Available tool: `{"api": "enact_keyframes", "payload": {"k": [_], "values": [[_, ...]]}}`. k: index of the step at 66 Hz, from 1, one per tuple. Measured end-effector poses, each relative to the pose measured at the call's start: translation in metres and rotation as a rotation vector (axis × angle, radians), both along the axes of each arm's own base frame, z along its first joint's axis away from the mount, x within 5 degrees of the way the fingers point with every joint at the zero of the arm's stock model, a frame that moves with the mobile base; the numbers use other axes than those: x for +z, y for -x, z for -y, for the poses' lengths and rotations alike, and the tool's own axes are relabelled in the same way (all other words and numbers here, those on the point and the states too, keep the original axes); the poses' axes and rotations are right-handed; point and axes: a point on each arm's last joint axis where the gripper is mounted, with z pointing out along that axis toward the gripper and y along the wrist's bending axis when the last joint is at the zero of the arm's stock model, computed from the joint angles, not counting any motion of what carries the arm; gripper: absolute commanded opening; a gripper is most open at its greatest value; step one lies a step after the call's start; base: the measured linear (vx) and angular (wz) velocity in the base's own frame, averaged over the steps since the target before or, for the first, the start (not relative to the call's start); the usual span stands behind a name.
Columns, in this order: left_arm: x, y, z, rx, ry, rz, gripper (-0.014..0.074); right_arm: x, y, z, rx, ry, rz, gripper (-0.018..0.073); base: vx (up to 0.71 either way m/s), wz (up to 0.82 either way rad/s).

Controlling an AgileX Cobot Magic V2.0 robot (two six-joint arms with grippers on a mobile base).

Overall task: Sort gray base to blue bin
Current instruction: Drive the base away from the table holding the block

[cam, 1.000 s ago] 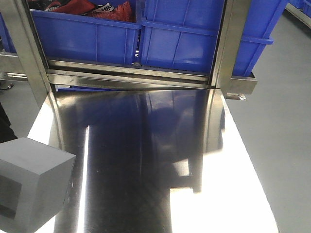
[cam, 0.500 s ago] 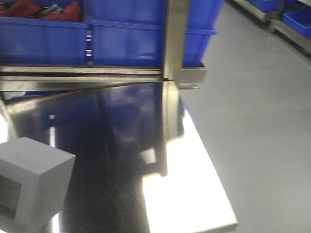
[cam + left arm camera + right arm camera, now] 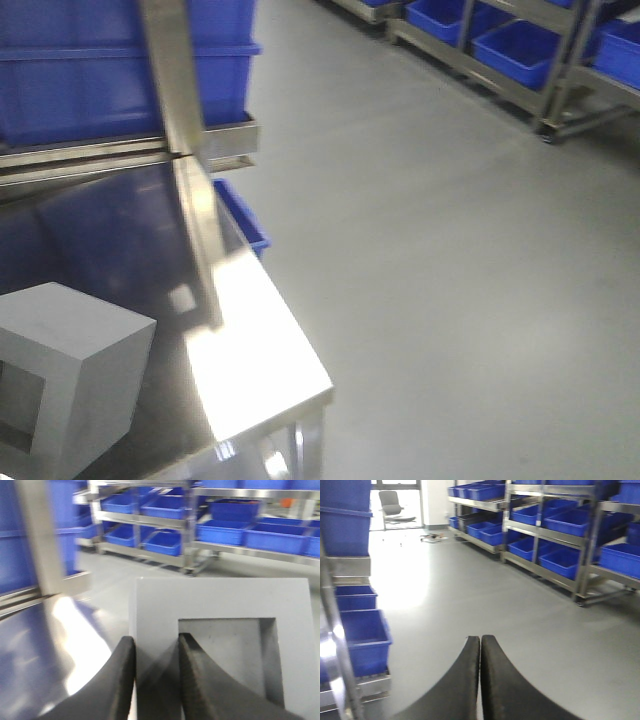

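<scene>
Clamping one frame wall of the matte light-gray recessed block (image 3: 220,600), the left gripper (image 3: 155,647) held it over the polished steel table (image 3: 250,350). The right gripper (image 3: 480,639) hung pinched together, empty. With so thin a hold, a slow, level carry to the deep royal-blue plastic bin (image 3: 120,80) seemed wisest.

Bright indoor light, white glare on the tabletop (image 3: 82,645) left of the left claw (image 3: 155,641), motion blur throughout, claw unfocused
</scene>
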Motion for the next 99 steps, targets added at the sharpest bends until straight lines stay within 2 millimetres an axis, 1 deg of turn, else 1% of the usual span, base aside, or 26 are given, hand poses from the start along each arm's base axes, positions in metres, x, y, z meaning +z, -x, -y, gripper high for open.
{"api": "enact_keyframes", "payload": {"k": [40, 81, 99], "values": [[0.0, 0.0, 0.0, 0.0, 0.0, 0.0, -0.0006, 0.0, 0.0, 0.0, 0.0, 0.0, 0.0, -0.0009, -0.09, -0.56], [0.0, 0.0, 0.0, 0.0, 0.0, 0.0, -0.0006, 0.0, 0.0, 0.0, 0.0, 0.0, 0.0, -0.0009, -0.04, -0.76], [0.0, 0.0, 0.0001, 0.0, 0.002, -0.001, -0.0006, 0.0, 0.0, 0.0, 0.0, 0.0, 0.0, -0.0009, 0.01, -0.5]]}}
